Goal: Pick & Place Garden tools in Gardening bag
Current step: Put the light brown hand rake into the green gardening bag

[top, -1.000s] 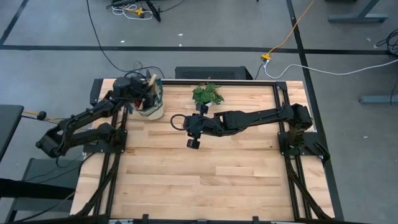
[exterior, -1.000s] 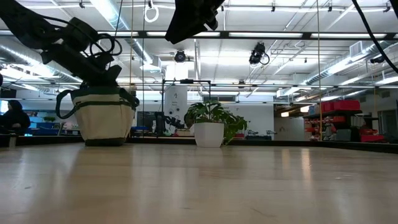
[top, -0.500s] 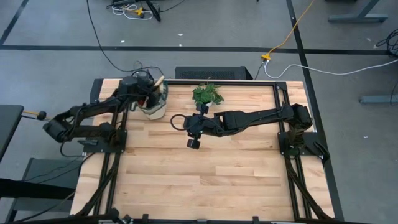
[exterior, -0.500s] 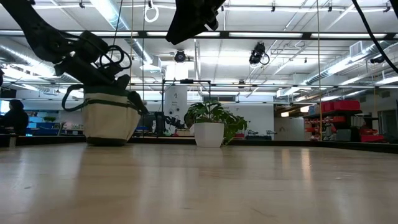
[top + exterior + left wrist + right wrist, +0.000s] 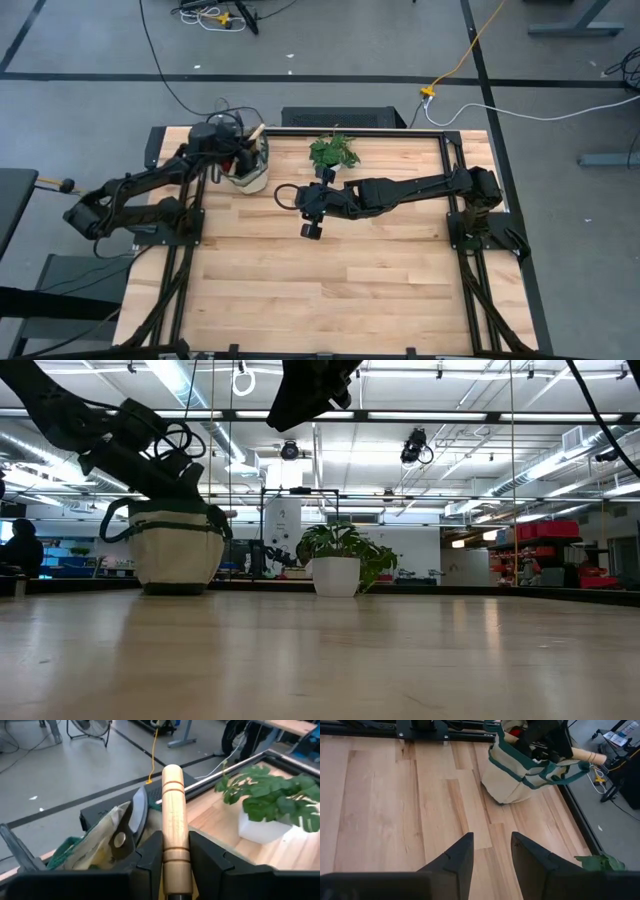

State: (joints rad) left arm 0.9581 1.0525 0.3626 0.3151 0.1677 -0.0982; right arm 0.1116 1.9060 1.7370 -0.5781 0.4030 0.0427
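Observation:
The beige gardening bag [image 5: 246,168] [image 5: 175,548] [image 5: 517,777] stands on its base at the table's far left corner. My left gripper [image 5: 236,150] [image 5: 172,482] [image 5: 172,862] reaches into its top, shut on a wooden-handled tool [image 5: 173,810] [image 5: 587,756]. Dark pruning shears [image 5: 131,827] stick out of the bag beside it. My right gripper [image 5: 310,229] [image 5: 492,852] hangs open above the middle of the table, nothing between its fingers. My left gripper pinches the wooden handle's lower part [image 5: 174,854] between its two fingers [image 5: 150,857]. It comes slanting down from the table's left side over the bag's rim. The handle runs on along the fingers, its rounded free end [image 5: 172,772] beyond the bag's far rim. The tool's working end is hidden.
A leafy plant in a white pot [image 5: 333,152] [image 5: 340,565] [image 5: 267,807] stands at the far edge, right of the bag. Bare wooden tabletop [image 5: 395,800] stretches from the bag toward the near edge. The black frame rail [image 5: 350,131] borders the far side.
My left gripper has pushed a little farther over the bag and tipped downward with the wooden-handled tool. The bag rocked and slid slightly toward the plant, then settled upright again. My right arm has kept still.

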